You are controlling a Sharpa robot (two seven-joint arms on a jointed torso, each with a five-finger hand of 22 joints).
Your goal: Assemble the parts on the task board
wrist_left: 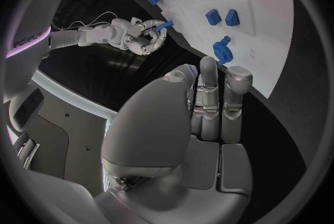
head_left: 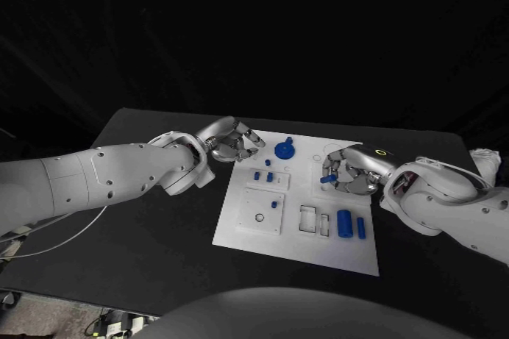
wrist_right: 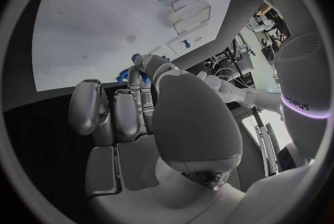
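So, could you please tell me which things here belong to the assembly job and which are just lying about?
Job: white board; blue knob; blue cylinder; small blue piece held by the right hand.
Lying about: cable beside the table.

Dim room, bright task board [head_left: 292, 229], fisheye edges bent

White task board [head_left: 265, 240] lies flat mid-table, small blue parts [head_left: 343, 222] scattered on it.

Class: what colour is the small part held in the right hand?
Blue part, in the right hand; clearest in head view.
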